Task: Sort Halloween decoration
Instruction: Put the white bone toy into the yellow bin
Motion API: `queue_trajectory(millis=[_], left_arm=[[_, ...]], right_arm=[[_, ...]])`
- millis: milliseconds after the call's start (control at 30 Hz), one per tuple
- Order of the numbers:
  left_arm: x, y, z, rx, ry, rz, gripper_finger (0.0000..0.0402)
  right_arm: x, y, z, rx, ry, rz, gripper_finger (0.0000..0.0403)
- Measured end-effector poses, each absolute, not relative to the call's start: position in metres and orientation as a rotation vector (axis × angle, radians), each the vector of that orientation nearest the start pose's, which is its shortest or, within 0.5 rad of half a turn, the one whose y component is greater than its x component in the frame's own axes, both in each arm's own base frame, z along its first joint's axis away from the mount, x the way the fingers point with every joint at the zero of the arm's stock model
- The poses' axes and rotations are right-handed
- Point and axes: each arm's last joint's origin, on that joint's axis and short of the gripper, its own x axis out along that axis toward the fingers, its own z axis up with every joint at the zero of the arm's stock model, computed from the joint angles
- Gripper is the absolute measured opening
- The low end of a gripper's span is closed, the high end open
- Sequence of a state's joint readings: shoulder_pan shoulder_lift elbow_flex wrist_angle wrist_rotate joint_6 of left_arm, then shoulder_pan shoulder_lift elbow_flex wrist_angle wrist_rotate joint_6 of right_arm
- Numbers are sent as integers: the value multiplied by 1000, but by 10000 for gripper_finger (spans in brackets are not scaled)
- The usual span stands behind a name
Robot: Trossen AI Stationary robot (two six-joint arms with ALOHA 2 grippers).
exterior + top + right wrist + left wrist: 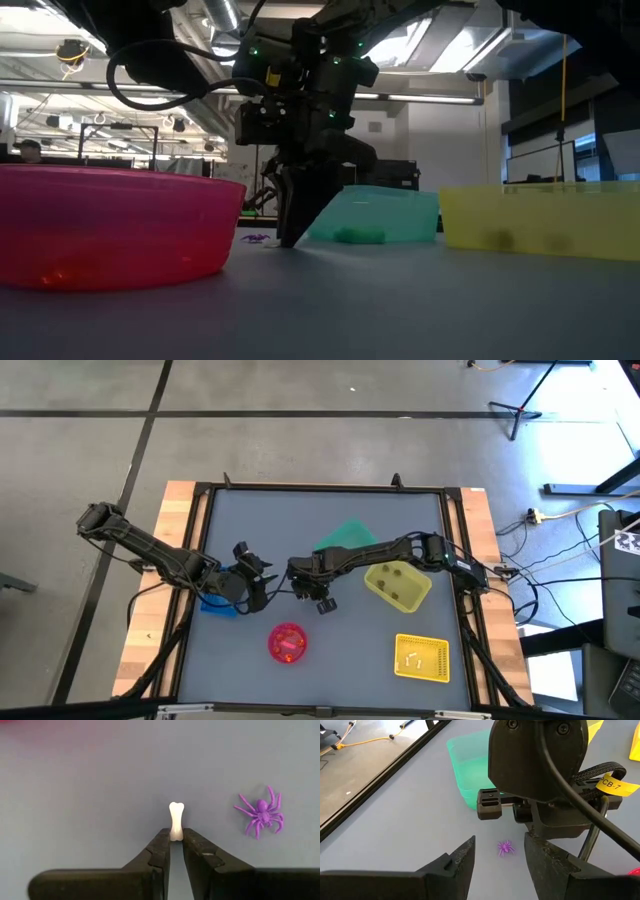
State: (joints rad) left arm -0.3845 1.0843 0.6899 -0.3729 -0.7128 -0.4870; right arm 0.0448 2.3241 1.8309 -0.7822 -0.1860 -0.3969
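Nearest the low camera sits the round pink plastic bowl [110,225], and to its left in the high view the left gripper [499,855] hangs open over a tiny purple plastic spider [506,848]. Right of that bowl's far side, the right gripper [174,839] pinches a small white plastic bone [176,820] by one end; I judge it should lift straight, slowly, keeping clear of the spider

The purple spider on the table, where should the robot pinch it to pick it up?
Probably across the purple spider's round body, coming straight down from above. It lies flat on the grey table with thin legs spread all round, so the legs would likely slip or bend. The open left gripper is already lined up with it; the right gripper is busy holding a white bone.
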Motion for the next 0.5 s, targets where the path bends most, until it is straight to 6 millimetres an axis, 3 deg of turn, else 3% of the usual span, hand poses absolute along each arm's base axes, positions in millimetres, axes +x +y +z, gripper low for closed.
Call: queue_trajectory(millis=[500], left_arm=[[202,-61,236,-63,559,458,154]], right_arm=[[465,30,151,-205,1229,511,50]])
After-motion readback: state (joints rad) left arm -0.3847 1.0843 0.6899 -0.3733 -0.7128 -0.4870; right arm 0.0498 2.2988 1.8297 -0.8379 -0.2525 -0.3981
